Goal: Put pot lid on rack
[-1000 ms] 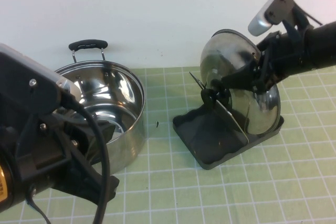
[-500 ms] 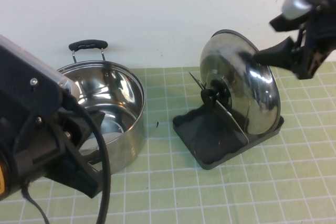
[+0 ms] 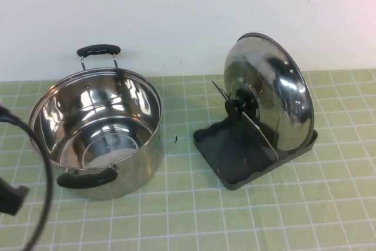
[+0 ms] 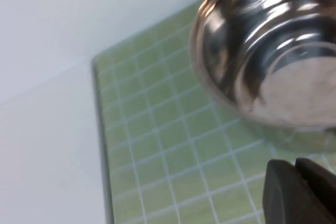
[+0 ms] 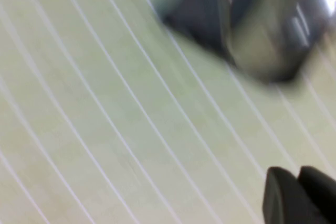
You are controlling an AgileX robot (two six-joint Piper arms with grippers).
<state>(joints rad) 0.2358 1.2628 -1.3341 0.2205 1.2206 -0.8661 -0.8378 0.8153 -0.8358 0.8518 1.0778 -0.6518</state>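
Green gridded matting covers the bench [image 3: 247, 216] below a white wall; the pot lid [image 3: 276, 95] stands on edge in the rack [image 3: 232, 157], released; at 9 o'clock sits the steel pot [image 3: 97, 130]; left hand [image 4: 302, 192] and right hand [image 5: 299, 195] appear clenched, off the bench.

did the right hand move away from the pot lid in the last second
Yes. It was at the pot lid standing in the rack; now it has left the high view, up and rightward. The right hand shows only in its wrist view; the left hand also shows in part at the left edge of the high view.
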